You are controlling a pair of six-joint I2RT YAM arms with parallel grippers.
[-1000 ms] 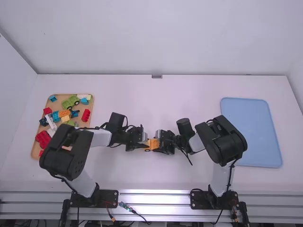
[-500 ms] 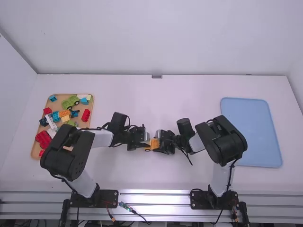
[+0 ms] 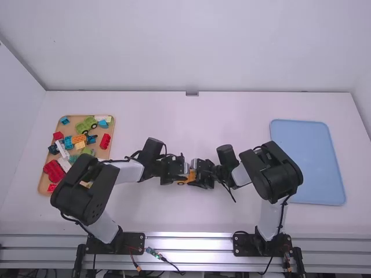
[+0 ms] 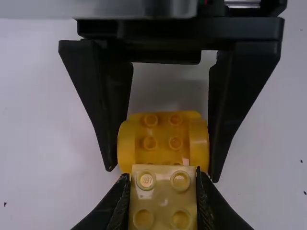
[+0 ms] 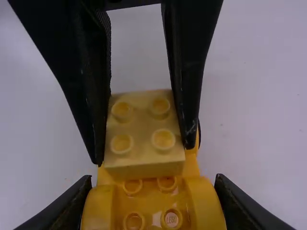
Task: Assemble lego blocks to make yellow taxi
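One car base (image 5: 151,203) | long axis left-right | yellow block (image 5: 143,132) studs-up

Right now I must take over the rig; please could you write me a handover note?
Left end effector: shut on pale yellow block.
Right end effector: shut on orange-yellow car base.
Place: both pieces together near the middle of the table; loose blocks in the tan tray.
Done: block is at the base; whether fully seated, I cannot tell.
Left: probably press it home, then release.
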